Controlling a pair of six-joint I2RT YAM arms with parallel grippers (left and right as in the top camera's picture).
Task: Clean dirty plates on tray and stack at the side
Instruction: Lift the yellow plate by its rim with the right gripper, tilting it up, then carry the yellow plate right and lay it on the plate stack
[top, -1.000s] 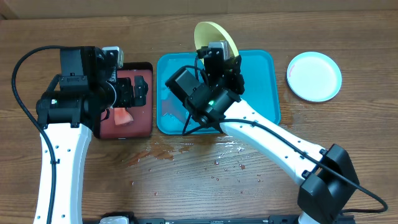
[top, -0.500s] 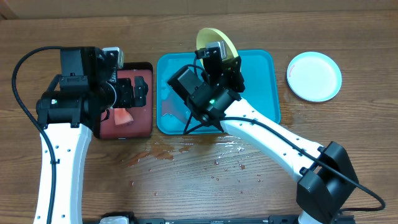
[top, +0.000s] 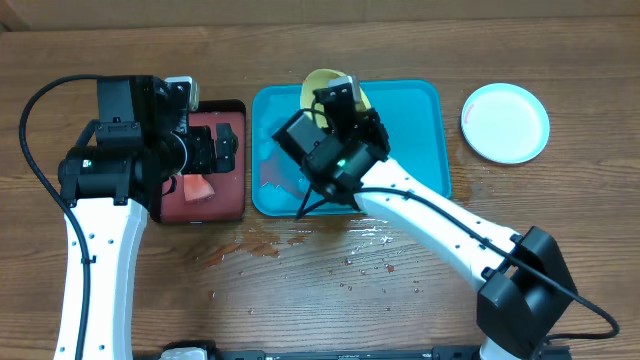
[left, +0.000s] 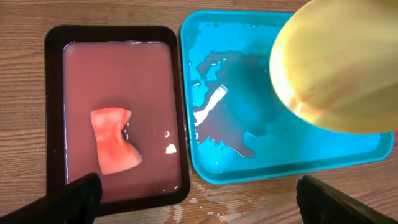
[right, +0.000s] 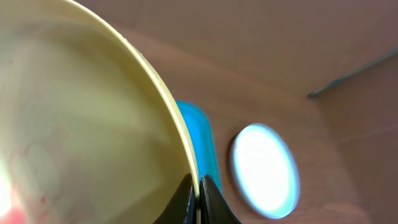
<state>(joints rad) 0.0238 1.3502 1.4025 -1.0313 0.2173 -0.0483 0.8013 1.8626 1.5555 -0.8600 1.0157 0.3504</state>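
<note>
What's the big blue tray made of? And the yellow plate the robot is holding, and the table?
The tray looks like plastic: one smooth turquoise colour, a rounded raised rim, shiny where it is wet. The yellow plate looks plastic too, thin-edged with a soft sheen. The table shows brown wood grain; whether it is real wood or a printed surface, I cannot tell.
</note>
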